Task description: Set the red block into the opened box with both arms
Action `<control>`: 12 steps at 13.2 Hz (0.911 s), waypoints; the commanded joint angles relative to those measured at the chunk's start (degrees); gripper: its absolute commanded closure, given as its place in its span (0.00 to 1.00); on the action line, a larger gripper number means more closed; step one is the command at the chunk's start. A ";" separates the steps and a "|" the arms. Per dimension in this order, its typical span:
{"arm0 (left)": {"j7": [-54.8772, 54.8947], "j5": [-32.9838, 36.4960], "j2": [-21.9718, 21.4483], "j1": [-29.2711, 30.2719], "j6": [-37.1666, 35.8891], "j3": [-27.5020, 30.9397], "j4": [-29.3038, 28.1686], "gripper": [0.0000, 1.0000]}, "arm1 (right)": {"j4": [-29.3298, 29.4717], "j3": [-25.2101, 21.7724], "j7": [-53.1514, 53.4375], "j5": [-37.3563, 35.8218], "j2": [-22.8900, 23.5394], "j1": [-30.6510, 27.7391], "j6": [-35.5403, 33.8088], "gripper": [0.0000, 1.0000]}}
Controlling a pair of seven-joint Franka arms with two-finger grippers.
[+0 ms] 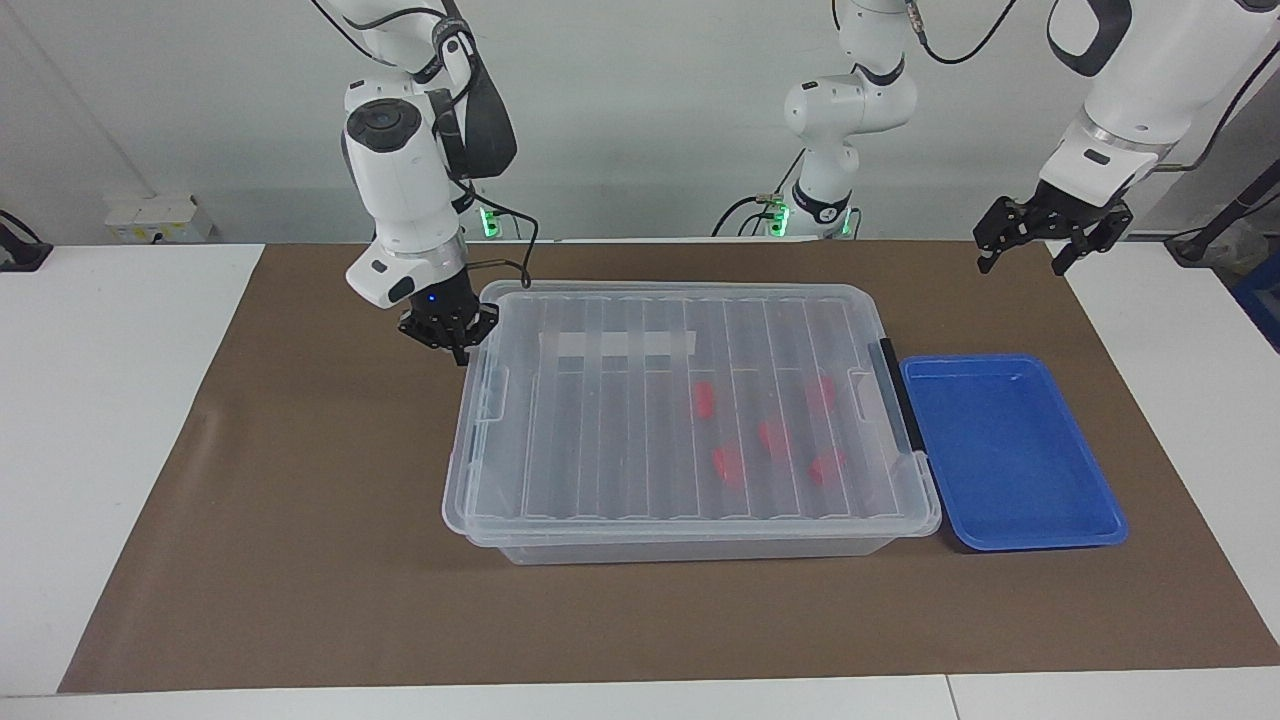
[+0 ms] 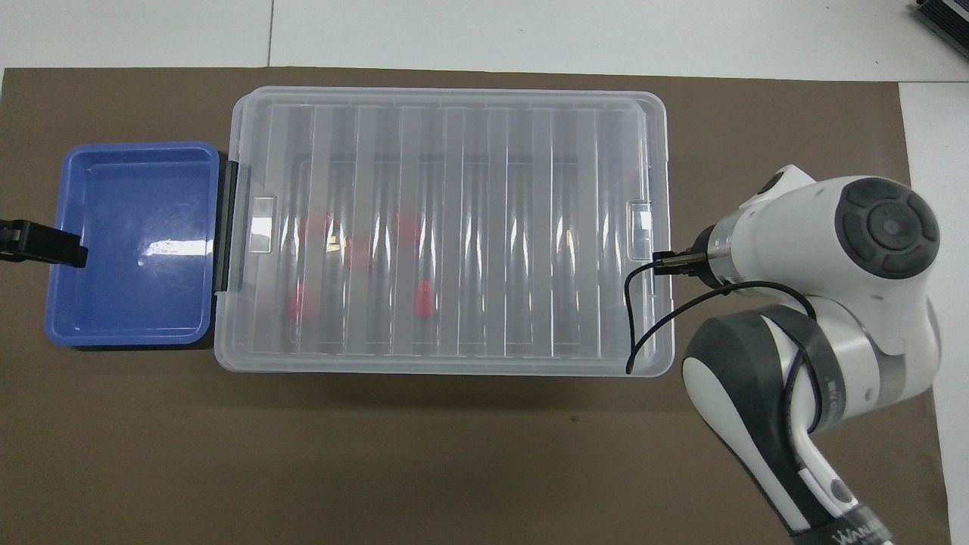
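The clear box (image 1: 690,528) (image 2: 447,367) stands mid-mat with its ribbed lid (image 1: 600,420) lying square over it. Several red blocks (image 1: 772,436) (image 2: 424,297) show through the lid, inside the box toward the left arm's end. My right gripper (image 1: 460,350) is shut and sits low against the lid's end edge at the right arm's end, by the corner nearer the robots. In the overhead view it shows just past its wrist (image 2: 833,242). My left gripper (image 1: 1020,265) hangs open and empty in the air; one of its fingers (image 2: 53,246) shows over the blue tray's end.
An empty blue tray (image 1: 1010,450) (image 2: 129,242) lies against the box's black end clip (image 1: 893,395) at the left arm's end. Brown mat (image 1: 300,560) spreads around both. The right arm's cable (image 2: 643,318) loops over the lid's corner.
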 commanded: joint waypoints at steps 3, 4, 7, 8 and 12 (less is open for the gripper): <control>0.43 -0.73 -1.37 0.54 2.64 0.04 -1.46 0.00 | -0.37 -0.30 0.70 1.17 -3.96 -5.62 -5.15 1.00; 0.43 -0.73 -1.37 0.45 2.64 0.04 -1.46 0.00 | -0.20 -0.30 0.61 1.17 -4.14 -6.58 -5.42 1.00; 0.17 -0.73 -1.37 -0.16 1.77 0.04 -1.54 0.00 | 0.68 -0.30 0.43 1.17 -4.76 -9.93 -5.60 0.06; 0.17 -0.73 -1.37 -0.16 1.76 0.04 -1.54 0.00 | 1.73 -0.39 0.43 1.17 -4.76 -10.89 -6.64 0.03; 0.17 -0.64 -1.37 1.07 1.85 0.13 -1.54 0.00 | 7.17 -0.39 0.52 1.09 -4.41 -12.13 -12.53 0.01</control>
